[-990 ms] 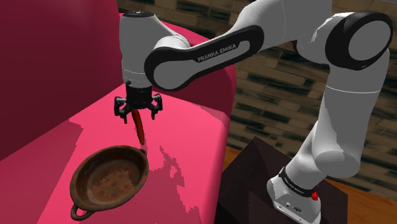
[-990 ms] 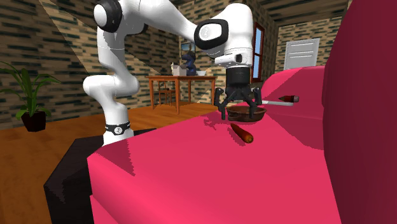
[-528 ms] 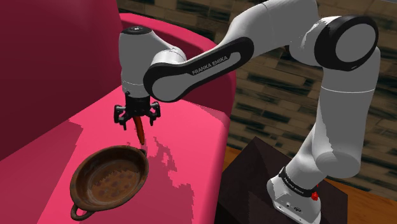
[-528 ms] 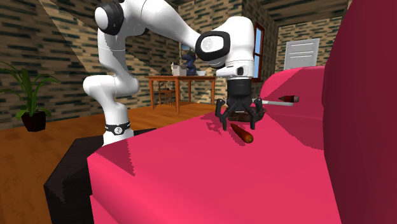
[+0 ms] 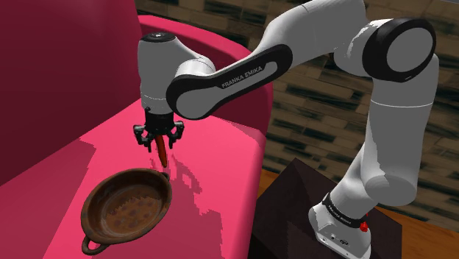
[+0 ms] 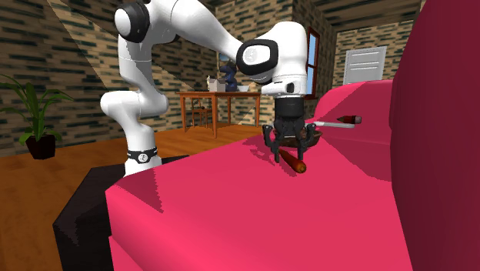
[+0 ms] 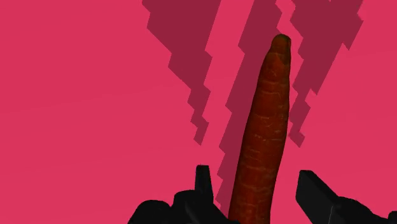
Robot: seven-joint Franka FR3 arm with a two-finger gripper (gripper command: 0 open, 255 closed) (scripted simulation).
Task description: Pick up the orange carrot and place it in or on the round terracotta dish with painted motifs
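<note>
Down lower than a second ago: gripper (image 5: 157,138), now straddling carrot (image 5: 162,152). Pink sofa (image 5: 221,169) seat serving as work surface. White arm (image 5: 243,70) bent over it, wrist pointing straight down. Brown dish (image 5: 103,193) on seat, just beside carrot's near end, toward shoulder view's lower left. Carrot flat on seat, outside dish. Fingers (image 7: 203,181) apart, gap either side of carrot, nothing gripped.

One camera is set beside the robot's box (image 5: 290,210), looking down over the pink sofa seat (image 5: 221,169). A second sits low by the seat, facing the arm (image 6: 138,100). The wrist camera looks down, close. All three share the carrot (image 5: 162,151).
</note>
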